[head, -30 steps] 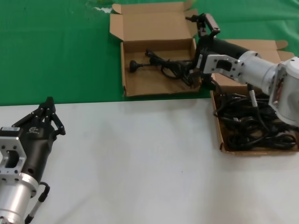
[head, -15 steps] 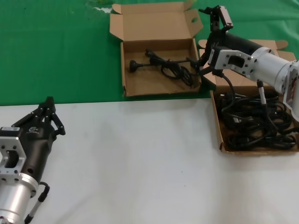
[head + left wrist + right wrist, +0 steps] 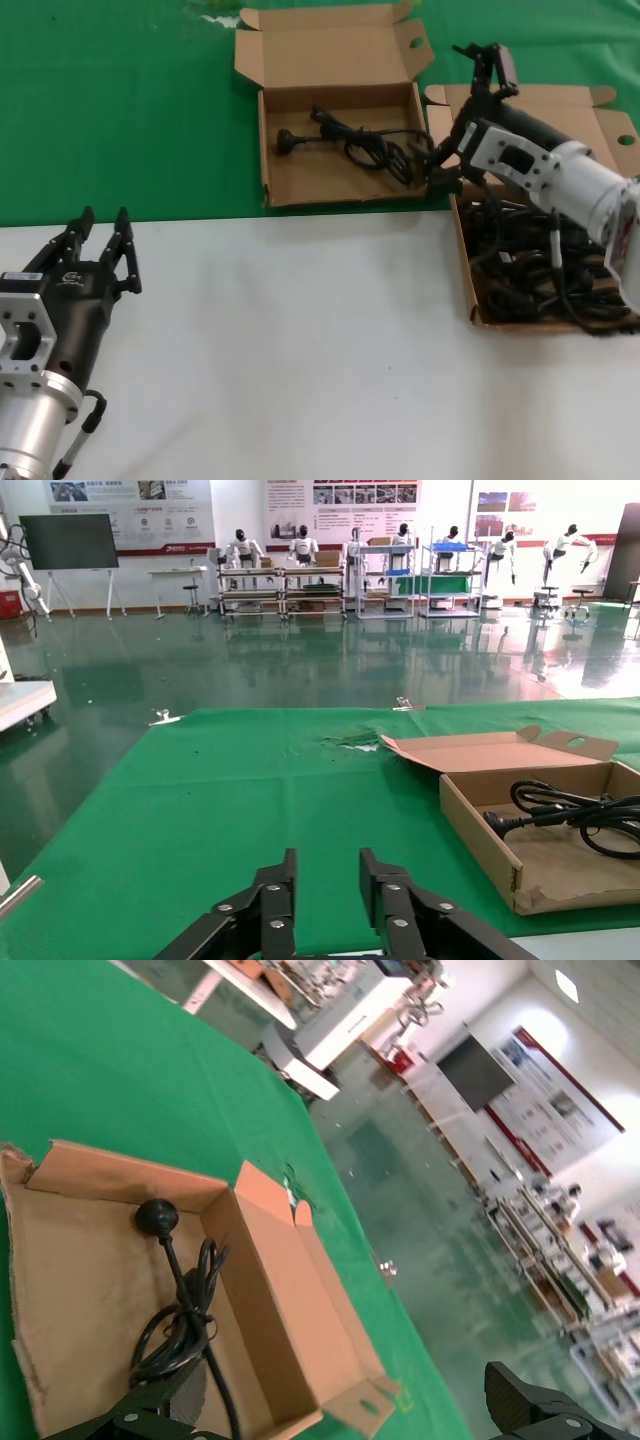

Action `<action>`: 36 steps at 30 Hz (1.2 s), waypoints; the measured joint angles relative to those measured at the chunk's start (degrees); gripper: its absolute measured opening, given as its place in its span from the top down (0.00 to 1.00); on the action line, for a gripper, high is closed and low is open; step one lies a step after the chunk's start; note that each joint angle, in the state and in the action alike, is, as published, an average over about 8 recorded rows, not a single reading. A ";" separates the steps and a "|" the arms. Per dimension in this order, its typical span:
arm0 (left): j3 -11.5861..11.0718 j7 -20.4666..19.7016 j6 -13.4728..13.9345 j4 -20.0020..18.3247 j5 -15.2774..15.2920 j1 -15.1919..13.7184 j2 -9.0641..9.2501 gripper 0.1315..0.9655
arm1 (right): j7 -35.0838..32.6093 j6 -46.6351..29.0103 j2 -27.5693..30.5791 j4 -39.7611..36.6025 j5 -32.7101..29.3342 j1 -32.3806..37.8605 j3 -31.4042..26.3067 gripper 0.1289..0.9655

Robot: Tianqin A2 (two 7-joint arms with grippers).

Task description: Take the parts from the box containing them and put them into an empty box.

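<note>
Brown cardboard holds all this job is about: two flat boxes sit on the green cloth, and black cords must go from one to the other. The right gripper (image 3: 470,100) hangs in the air just above the gap between the boxes, with its fingers spread wide and nothing in them. Just beside it, on the side toward the other arm, is the small box (image 3: 340,190). One looped cord (image 3: 365,145) already lies inside it, with its round plug pointing away from the gripper; the right wrist view shows the same cord (image 3: 185,1310) on the floor of that box (image 3: 290,1290). Below and behind the gripper, under the silver arm, is the wide box (image 3: 470,290), and it is full of tangled cords (image 3: 530,265). So I think the job has only just started: one cord is moved and a big heap is left. It looks like the gripper has let go of a cord and now must go to the heap for the next one. The cords are knotted together, so pulling one out may drag others along. The left gripper (image 3: 100,245) waits far away over the white table, near the robot's body, with its fingers (image 3: 275,900) a little apart and holding nothing. From there the small box (image 3: 520,810) is ahead and off to one side.
</note>
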 joint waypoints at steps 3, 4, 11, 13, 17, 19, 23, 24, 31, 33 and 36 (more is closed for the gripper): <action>0.00 0.00 0.00 0.00 0.00 0.00 0.00 0.82 | 2.50 1.42 0.20 2.36 0.34 -2.35 0.45 0.00; 0.00 0.00 0.00 0.00 0.00 0.00 0.00 0.81 | 3.30 1.88 0.27 3.12 0.45 -3.11 0.60 0.00; 0.00 0.00 0.00 0.00 0.00 0.00 0.00 0.65 | 9.12 5.19 0.73 8.60 1.23 -8.59 1.65 0.00; 0.00 0.00 0.00 0.00 0.00 0.00 0.00 0.60 | 10.80 6.15 0.87 10.20 1.45 -10.18 1.95 0.00; 0.00 0.02 0.00 0.00 -0.01 0.00 0.00 0.50 | 14.13 8.04 1.14 13.35 1.90 -13.35 2.55 0.00; 0.00 0.03 0.00 0.00 -0.01 0.00 0.00 0.44 | 15.78 8.98 1.27 14.92 2.12 -14.87 2.85 0.00; 0.00 0.03 0.00 0.00 -0.01 0.00 0.00 0.31 | 19.10 10.88 1.53 18.07 2.57 -18.01 3.45 0.00; 0.00 0.02 0.00 0.00 -0.01 0.00 0.00 0.31 | 19.94 11.35 1.60 18.87 2.68 -18.78 3.61 0.00; 0.00 0.01 0.00 0.00 -0.01 0.00 0.00 0.22 | 25.73 14.65 2.07 24.37 3.46 -24.27 4.66 0.00; 0.00 0.01 0.00 0.00 -0.01 0.00 0.00 0.18 | 27.42 15.61 2.20 25.97 3.69 -25.87 4.96 0.00; 0.00 0.01 0.00 0.00 -0.01 0.00 0.00 0.13 | 29.91 17.03 2.40 28.33 4.03 -28.19 5.42 0.00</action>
